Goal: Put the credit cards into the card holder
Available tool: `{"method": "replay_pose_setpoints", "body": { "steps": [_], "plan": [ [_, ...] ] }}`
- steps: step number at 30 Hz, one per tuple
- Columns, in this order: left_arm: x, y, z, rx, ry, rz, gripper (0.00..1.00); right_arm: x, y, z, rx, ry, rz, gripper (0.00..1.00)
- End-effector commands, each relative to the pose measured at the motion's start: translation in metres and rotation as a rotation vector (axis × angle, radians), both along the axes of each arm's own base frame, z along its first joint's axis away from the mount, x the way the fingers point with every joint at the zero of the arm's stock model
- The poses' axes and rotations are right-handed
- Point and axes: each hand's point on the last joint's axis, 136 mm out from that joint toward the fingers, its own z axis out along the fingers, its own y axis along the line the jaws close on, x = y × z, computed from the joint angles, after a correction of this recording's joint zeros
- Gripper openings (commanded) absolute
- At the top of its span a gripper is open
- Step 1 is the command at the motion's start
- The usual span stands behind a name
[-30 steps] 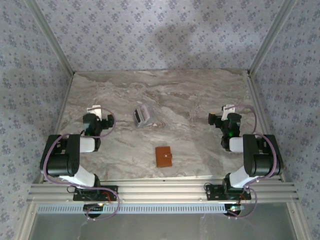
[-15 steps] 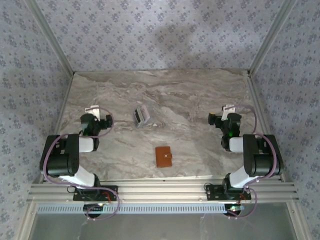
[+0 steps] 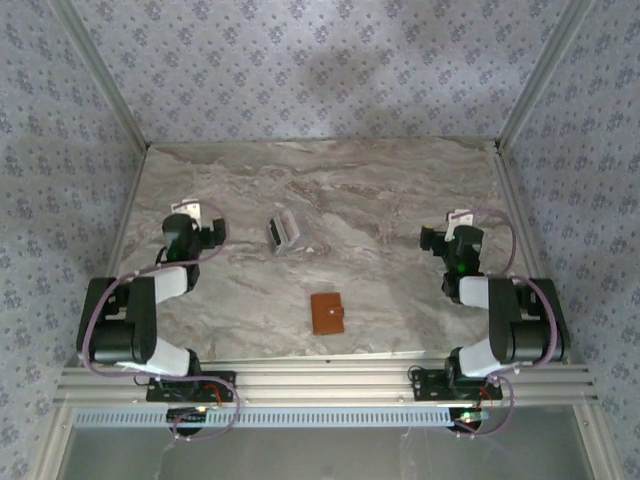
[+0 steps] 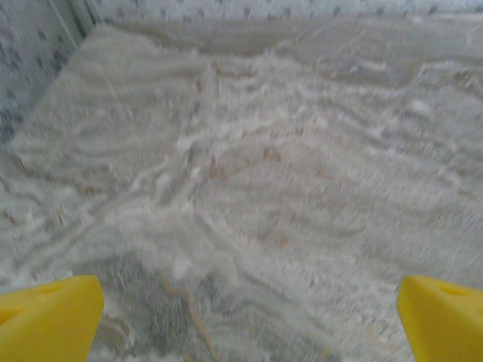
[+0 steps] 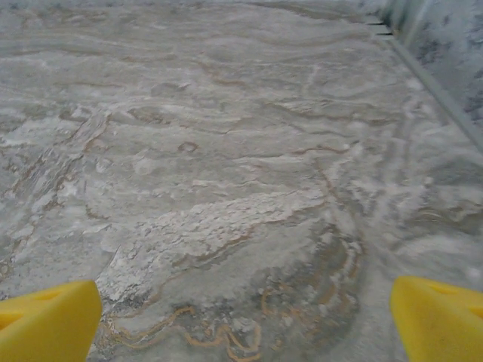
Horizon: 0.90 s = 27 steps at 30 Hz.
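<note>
Two arms sat over a marble-patterned table (image 3: pixel 380 190), and neither held anything. The left gripper (image 3: pixel 186 230) hung at the table's 9 o'clock side with its jaws spread wide. In its wrist view the left gripper (image 4: pixel 243 320) showed one yellow fingertip (image 4: pixel 45 317) in each lower corner, with bare stone between them. The right gripper (image 3: pixel 452 243) hung at the 3 o'clock side, also fully spread. From its own camera the right gripper (image 5: pixel 243 320) showed the same wide gap, yellow fingertips (image 5: pixel 441 317) at the frame's corners and veined marble beneath.

The credit cards (image 3: pixel 284 232) lay as a small pale stack a little toward 10 o'clock from the table's middle, at roughly 3 o'clock from the left gripper and apart from it. The card holder (image 3: pixel 327 313) lay closed and flat, brown face up, near the 6 o'clock edge. It lay at about 5 o'clock from the cards and well apart from them, between the two arm bases. Neither gripper touched it.
</note>
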Motion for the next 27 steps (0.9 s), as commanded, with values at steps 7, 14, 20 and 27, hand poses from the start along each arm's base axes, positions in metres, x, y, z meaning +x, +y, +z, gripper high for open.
{"method": "replay_pose_setpoints", "body": {
  "steps": [7,14,20,27],
  "plan": [
    [-0.024,0.009,0.077,-0.235,0.105,0.286,1.0,-0.019,-0.013,0.087,0.333,-0.1,-0.269,1.0],
    [-0.04,-0.031,0.085,-0.52,0.117,0.096,1.0,-0.024,0.003,0.081,0.545,-0.006,-0.246,1.0],
    [-0.068,-0.088,0.093,-0.577,0.139,-0.113,0.99,-0.032,0.04,0.087,0.447,0.069,-0.199,1.0],
    [-0.115,-0.159,0.067,-0.704,0.225,-0.324,0.81,-0.054,0.111,0.056,0.311,0.247,-0.084,0.95]
  ]
}}
